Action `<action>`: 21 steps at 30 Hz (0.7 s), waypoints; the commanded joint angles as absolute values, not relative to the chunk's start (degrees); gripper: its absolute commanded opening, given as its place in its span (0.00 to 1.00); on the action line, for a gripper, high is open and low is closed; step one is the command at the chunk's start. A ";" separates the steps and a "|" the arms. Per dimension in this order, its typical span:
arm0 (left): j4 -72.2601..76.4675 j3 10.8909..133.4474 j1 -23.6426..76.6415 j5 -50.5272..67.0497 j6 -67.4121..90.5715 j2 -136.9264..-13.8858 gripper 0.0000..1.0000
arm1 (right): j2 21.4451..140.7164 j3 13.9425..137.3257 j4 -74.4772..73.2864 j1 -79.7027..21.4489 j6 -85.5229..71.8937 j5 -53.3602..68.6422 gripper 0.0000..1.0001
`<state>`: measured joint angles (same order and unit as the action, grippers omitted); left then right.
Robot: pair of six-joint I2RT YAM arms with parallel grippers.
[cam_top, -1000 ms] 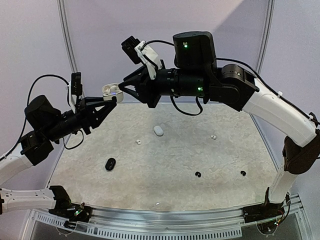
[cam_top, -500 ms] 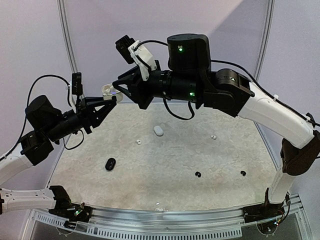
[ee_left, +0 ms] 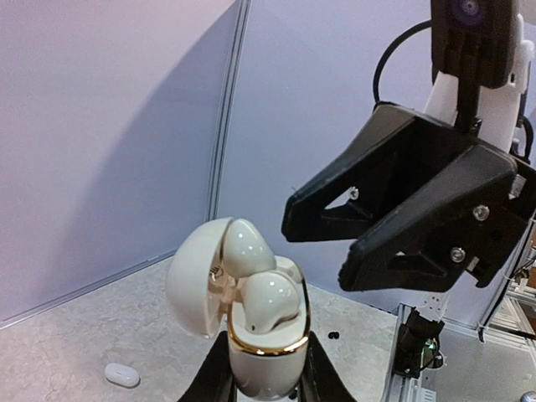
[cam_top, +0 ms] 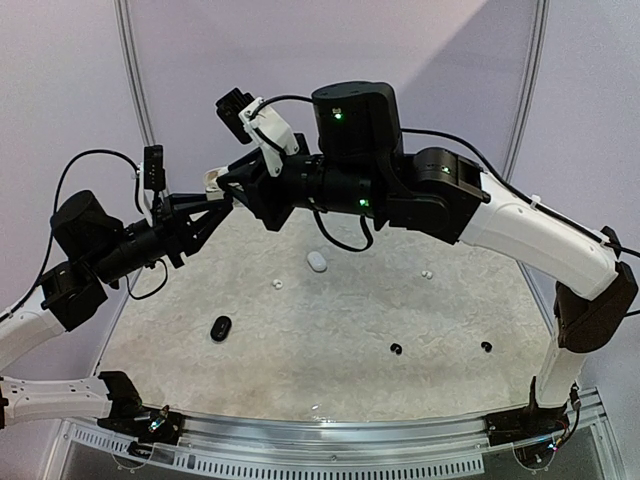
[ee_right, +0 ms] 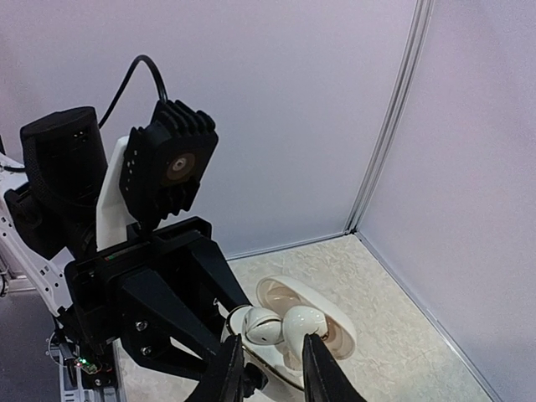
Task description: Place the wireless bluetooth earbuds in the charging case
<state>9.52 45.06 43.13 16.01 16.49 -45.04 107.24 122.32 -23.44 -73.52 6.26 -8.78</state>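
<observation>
Left gripper [ee_left: 266, 368] is clamped on the open white case [ee_left: 251, 335], held up off the table [cam_top: 300, 370], with two white buds [ee_left: 268, 297] sitting in it. Right gripper [ee_left: 314, 249] hangs just beside it, jaws spread. Down on the table there's a loose white bud [cam_top: 277, 284], and two black buds [cam_top: 396, 348] further right.
</observation>
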 commanded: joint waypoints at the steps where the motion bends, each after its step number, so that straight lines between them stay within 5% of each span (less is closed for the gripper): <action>1: 9.57 45.37 43.77 16.54 15.39 -44.69 0.00 | 108.52 123.42 -22.57 -73.89 6.22 -12.04 0.25; 21: 9.65 45.00 43.86 19.04 11.15 -44.27 0.00 | 110.62 125.32 -25.49 -73.86 6.76 -13.29 0.25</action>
<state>9.19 45.06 43.13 17.32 13.28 -44.95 108.84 123.74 -23.22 -73.52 6.52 -11.81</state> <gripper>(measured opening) 0.214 0.247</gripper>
